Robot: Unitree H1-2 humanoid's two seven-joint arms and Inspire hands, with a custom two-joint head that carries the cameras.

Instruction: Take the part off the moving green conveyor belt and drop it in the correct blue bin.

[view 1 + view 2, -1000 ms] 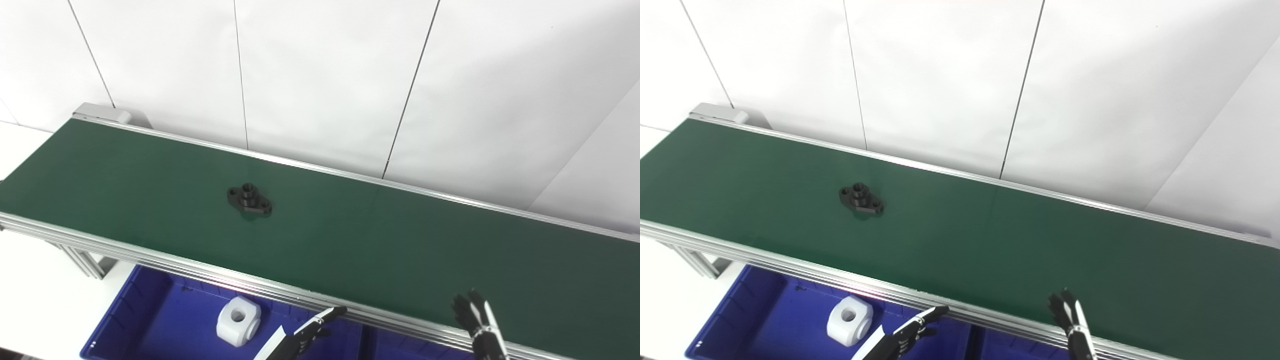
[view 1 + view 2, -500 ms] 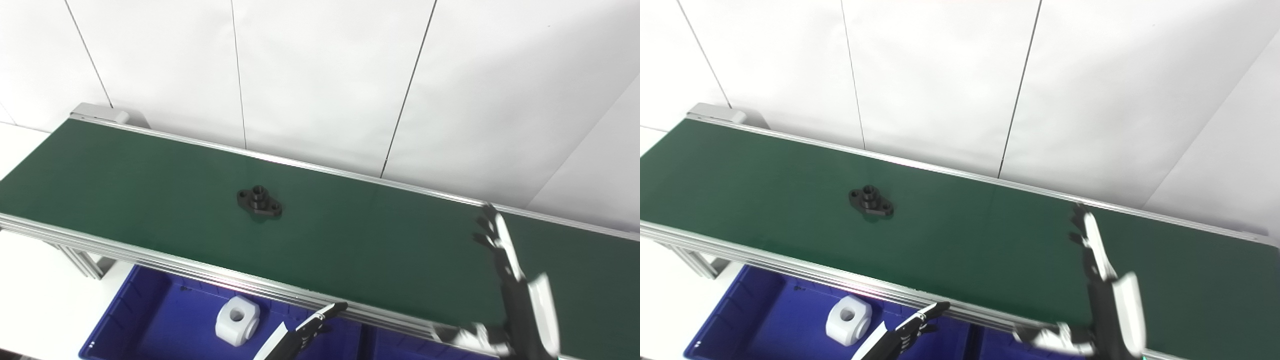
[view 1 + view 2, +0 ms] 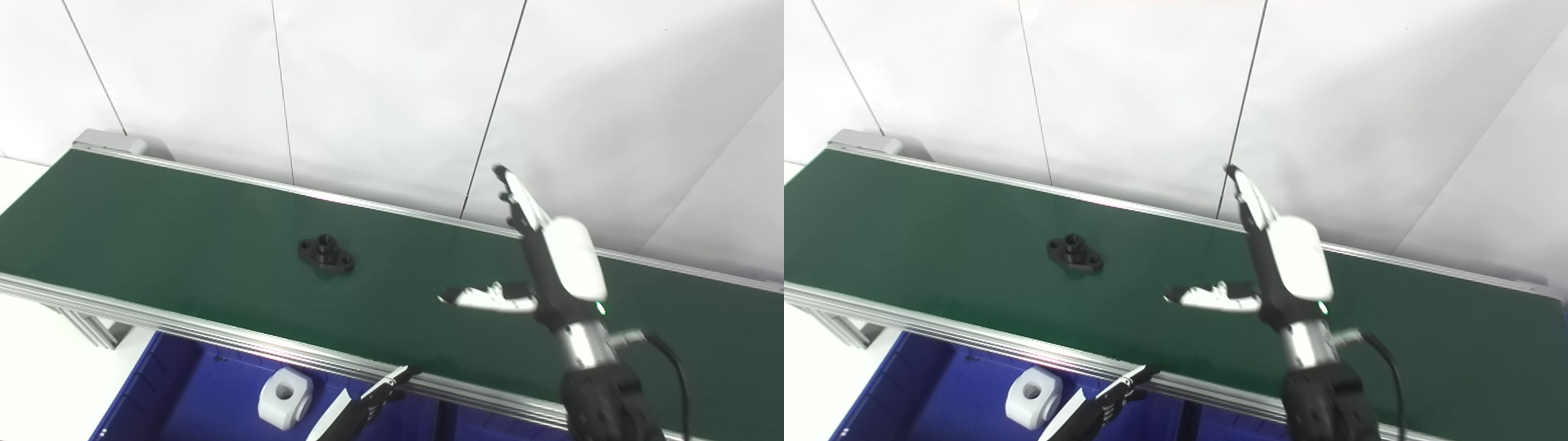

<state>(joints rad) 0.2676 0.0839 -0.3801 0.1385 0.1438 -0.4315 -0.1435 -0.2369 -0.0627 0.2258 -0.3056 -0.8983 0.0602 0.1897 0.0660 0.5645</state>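
Note:
A small black flanged part (image 3: 326, 255) lies on the green conveyor belt (image 3: 153, 220), left of the middle. My right hand (image 3: 539, 257) is raised over the belt well to the part's right, open, fingers stretched up and thumb pointing left toward the part, holding nothing. My left hand (image 3: 373, 401) shows only as fingertips at the bottom edge, below the belt's near rail, above the blue bin (image 3: 190, 398). Its fingers look extended, nothing in them.
A white block with a hole (image 3: 283, 395) lies in the left blue bin. A second blue bin (image 3: 490, 425) shows partly to its right, under the rail. White wall panels stand behind the belt. The belt's aluminium near rail (image 3: 184, 321) runs along the front.
My right hand has risen from the bottom edge up over the belt and moved left, thumb spreading out. The black part has drifted slightly right along the belt. The camera has shifted a little.

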